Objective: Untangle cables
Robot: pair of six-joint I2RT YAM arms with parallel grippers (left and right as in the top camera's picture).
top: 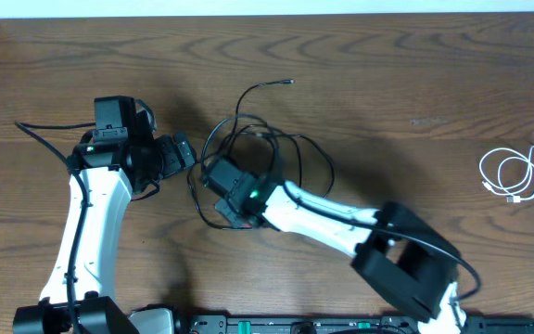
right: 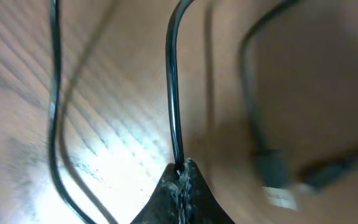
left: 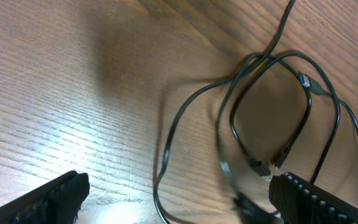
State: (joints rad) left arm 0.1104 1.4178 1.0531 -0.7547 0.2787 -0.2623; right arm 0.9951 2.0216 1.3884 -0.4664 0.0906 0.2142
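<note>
Overhead view, listed left to right for you. Left gripper [top: 176, 153]: released, jaws spread wide and holding nothing, just beside the left rim of the tangle. Right gripper [top: 209, 176]: clenched on a strand of the black cable [top: 276, 83], at the tangle's lower left. The black cable itself is thin and glossy, lying in several overlapping loops at mid-table, with one free end reaching toward the far edge. The white cable [top: 512, 197] is a small neat coil near the right edge, well apart from the black one. The table [top: 415, 56] is dark wood with long grain, and you have bare board behind the tangle and between the two cables. The left wrist view adds what the overhead cannot: ribbed black fingers [left: 319, 199] at both lower corners and the black cable [left: 168, 140] between them, its crossings and small plug ends near the right finger. The right wrist view adds the grip itself: the right gripper [right: 182, 171] has its tips pinched together on an upright strand of the black cable [right: 173, 93], with a blurred plug lying to the right.
</note>
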